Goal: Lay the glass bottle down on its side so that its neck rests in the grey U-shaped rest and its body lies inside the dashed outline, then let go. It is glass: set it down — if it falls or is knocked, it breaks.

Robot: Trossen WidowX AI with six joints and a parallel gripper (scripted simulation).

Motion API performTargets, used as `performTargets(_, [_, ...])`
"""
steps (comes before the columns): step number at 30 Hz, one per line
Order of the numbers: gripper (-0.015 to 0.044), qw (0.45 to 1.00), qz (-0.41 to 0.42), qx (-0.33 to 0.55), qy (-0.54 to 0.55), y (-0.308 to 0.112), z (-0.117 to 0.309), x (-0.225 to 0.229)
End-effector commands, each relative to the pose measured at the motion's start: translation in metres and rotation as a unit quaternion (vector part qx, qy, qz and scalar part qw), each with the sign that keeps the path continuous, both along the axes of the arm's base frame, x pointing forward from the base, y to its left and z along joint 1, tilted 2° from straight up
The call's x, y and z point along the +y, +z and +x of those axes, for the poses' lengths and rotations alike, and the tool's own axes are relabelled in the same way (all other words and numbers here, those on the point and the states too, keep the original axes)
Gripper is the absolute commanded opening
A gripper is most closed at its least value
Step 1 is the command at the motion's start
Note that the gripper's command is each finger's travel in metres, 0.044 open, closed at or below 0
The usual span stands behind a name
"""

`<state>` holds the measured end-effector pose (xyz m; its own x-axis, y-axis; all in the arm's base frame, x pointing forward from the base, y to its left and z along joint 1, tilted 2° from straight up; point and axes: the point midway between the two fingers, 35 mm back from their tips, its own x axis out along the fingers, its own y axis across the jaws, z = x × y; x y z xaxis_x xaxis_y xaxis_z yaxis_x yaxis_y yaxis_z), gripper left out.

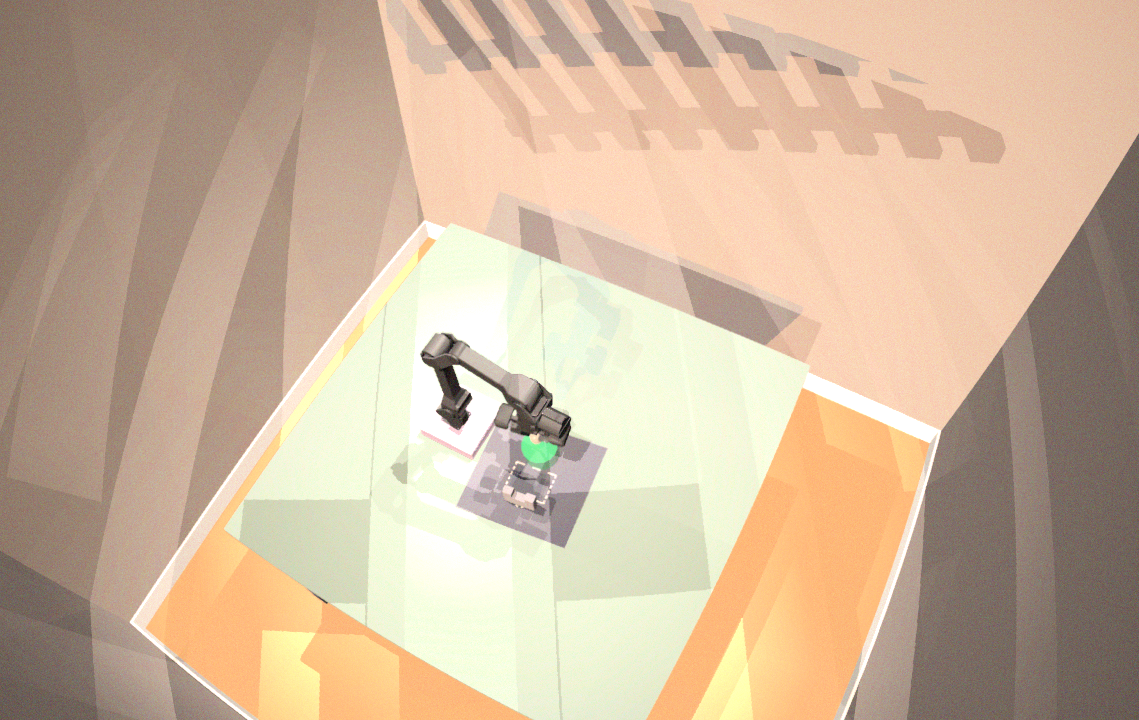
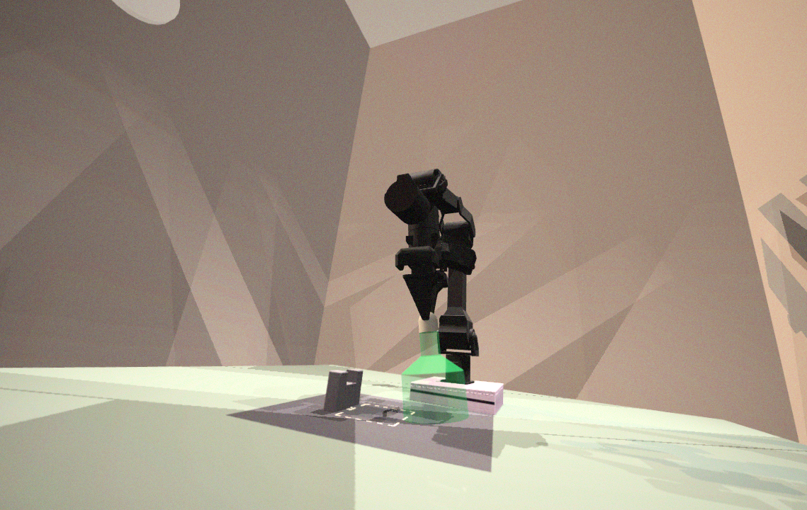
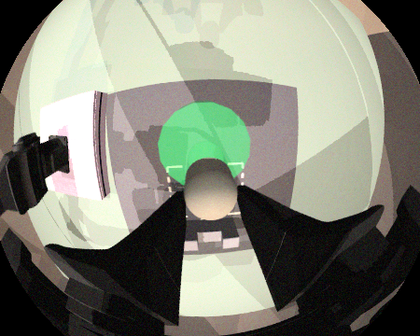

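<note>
Beside the dashed outline [image 1: 552, 483] [image 2: 375, 404] [image 3: 242, 175], at one end of a grey-violet mat [image 1: 586, 483] [image 2: 450, 443] [image 3: 275, 154], the green glass bottle [image 1: 539, 449] [image 2: 434, 370] [image 3: 204, 126] was upright or nearly so, its neck uppermost. Whether its base bore on the mat or hung just over it, I could not tell. The hand [image 1: 539, 437] [image 2: 426, 318] [image 3: 210, 194] was clamped on the pale cap [image 1: 536, 437] [image 2: 427, 324] [image 3: 211, 193] at the bottle's top, one finger at either side.

Progress, as I judged it: grip made; laying down, neck into rest and release all left. The grey U-shaped rest [image 1: 521, 496] [image 2: 342, 389] [image 3: 210, 229] stood at the outline's far end from the bottle, its notch unfilled. Tipping toward it seemed the next need, slow, with the cap held firmly; a slip there could break the glass.

Outward: the black arm [image 1: 488, 368] [image 2: 455, 285] [image 3: 19, 173] rose from a pale pink block [image 1: 476, 443] [image 2: 488, 396] [image 3: 81, 121] on the pale green desk [image 1: 636, 555] [image 2: 139, 456] [image 3: 322, 140].

Count: one bottle, one cap, one rest, one outline, one mat, one block, one arm, one hand with two fingers.
</note>
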<state>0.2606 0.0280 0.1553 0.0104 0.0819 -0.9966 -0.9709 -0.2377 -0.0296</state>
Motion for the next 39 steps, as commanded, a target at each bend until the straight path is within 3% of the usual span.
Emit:
performTargets(1, [0.0127, 1.000, -0.006, -0.002, -0.002, 0.002, 0.003, -0.009])
performTargets(39, [0.0127, 0.999, 0.040, 0.009, 0.014, 0.003, 0.009, -0.037])
